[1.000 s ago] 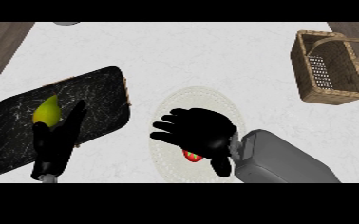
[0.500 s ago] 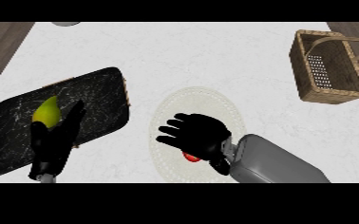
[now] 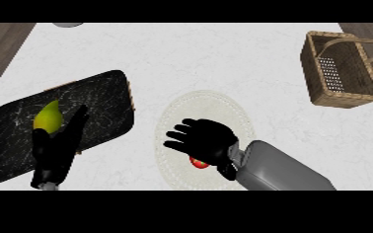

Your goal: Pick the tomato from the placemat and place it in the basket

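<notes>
R hand [image 3: 206,140] over tomato [image 3: 197,163] on placemat [image 3: 218,108], fingers still open above it; basket [image 3: 339,69] well apart; L hand [image 3: 55,150] spread, resting.

Only one view: from the robot's head, looking steeply down at the counter [image 3: 218,59]. Near enough that the white top fills almost all of the frame. Far edge of the counter at the top, near edge at the bottom. Left hand [image 3: 55,150] entering from the lower left, right hand [image 3: 204,140] from the lower right, so not mirrored. Basket [image 3: 339,69] cut off by the right edge. No second view to compare.
</notes>
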`<action>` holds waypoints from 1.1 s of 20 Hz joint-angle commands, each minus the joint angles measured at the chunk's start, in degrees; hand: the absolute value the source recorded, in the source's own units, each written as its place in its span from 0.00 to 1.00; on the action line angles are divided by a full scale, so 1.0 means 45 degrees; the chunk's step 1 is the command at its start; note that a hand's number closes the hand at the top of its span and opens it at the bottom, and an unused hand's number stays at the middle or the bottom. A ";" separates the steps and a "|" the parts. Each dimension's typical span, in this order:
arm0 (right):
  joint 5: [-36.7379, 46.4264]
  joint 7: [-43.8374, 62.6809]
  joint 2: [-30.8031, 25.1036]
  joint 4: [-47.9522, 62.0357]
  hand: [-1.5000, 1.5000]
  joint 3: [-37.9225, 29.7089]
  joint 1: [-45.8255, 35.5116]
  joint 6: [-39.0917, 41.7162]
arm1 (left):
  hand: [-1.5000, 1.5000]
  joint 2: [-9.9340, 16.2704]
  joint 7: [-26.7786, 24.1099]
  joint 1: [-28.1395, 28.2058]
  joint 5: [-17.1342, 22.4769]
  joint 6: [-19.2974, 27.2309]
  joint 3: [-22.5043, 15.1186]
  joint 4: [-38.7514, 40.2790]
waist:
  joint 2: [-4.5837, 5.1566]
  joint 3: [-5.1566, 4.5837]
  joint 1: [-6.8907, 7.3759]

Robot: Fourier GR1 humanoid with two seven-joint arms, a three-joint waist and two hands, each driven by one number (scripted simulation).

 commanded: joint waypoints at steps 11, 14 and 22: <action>0.2050 -0.1895 0.0233 0.1377 1.00 0.0755 0.0183 -0.2322 | 0.50 -0.0431 0.0885 0.0422 -0.0037 -0.0256 -0.0226 0.1171 | 0.0180 -0.0223 0.0028; 0.2371 -0.2024 0.0685 0.2093 1.00 0.0693 -0.0181 -0.2490 | 0.50 -0.0353 0.0510 0.0641 -0.0098 -0.0424 -0.0103 0.1384 | 0.0187 -0.0231 0.0105; 0.2455 0.0498 0.0694 0.1996 1.00 -0.1104 0.0717 -0.2846 | 0.50 -0.0083 0.0933 0.0998 -0.0019 -0.0398 0.0258 0.0827 | 0.0079 -0.0226 -0.0286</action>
